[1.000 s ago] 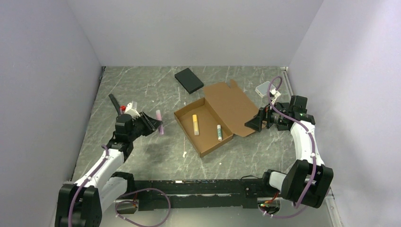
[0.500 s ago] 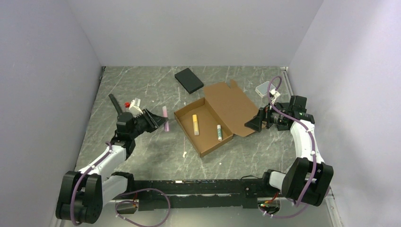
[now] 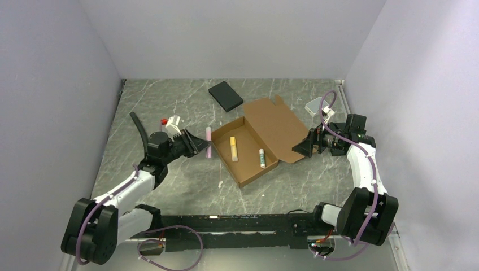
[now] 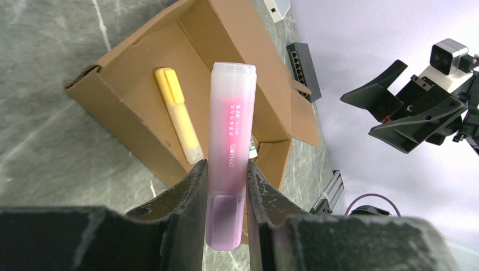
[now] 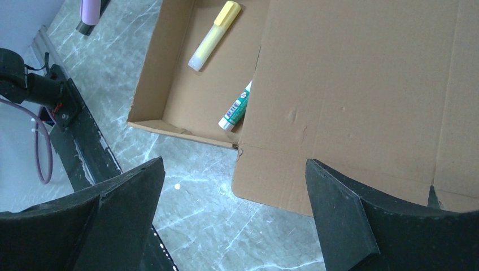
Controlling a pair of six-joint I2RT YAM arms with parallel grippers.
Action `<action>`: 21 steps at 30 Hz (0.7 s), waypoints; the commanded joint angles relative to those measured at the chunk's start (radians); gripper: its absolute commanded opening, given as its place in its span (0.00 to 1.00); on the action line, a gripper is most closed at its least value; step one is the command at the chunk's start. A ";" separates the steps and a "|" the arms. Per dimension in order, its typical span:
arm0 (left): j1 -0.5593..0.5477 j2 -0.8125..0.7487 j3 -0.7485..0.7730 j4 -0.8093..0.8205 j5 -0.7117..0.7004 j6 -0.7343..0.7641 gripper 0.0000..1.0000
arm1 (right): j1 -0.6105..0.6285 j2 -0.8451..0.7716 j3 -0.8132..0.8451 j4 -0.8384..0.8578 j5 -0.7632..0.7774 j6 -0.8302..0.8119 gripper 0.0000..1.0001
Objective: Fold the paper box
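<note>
Paper box [image 3: 244, 164] lies open mid-surface [image 3: 169, 107]. Left end effector [image 4: 226, 169] grips a pink highlighter [image 4: 231, 130] just beside it: best carried over the wall, released low. Right end effector [image 5: 234, 164] gapes wide over the lid [image 5: 361, 84].

Brown paper box [image 3: 271, 127], pink marker [image 4: 231, 135], yellow marker [image 3: 233, 148], green-and-white tube [image 3: 262, 158], black slab [image 3: 225, 96], grey marbled table [image 3: 169, 101]

Pink highlighter [image 4: 231, 141], left wrist view: white wordmark "deli" printed lengthwise on the barrel, followed by two small characters too fine to read. Above the wordmark, two short lines of white fine print, illegible. Green-and-white tube [image 5: 236, 107] inside the paper box [image 5: 350, 84], right wrist view: dark printing on the white band, illegible. Top view: lettering on both too small to make out.
</note>
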 commanded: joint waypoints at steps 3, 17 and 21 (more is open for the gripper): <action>-0.076 0.043 0.086 0.013 -0.045 0.040 0.00 | -0.007 -0.003 0.037 0.020 -0.032 -0.020 1.00; -0.233 0.166 0.190 0.009 -0.110 0.073 0.00 | -0.007 -0.005 0.039 0.016 -0.035 -0.021 1.00; -0.283 0.208 0.237 -0.031 -0.134 0.105 0.00 | -0.007 -0.006 0.038 0.014 -0.037 -0.023 1.00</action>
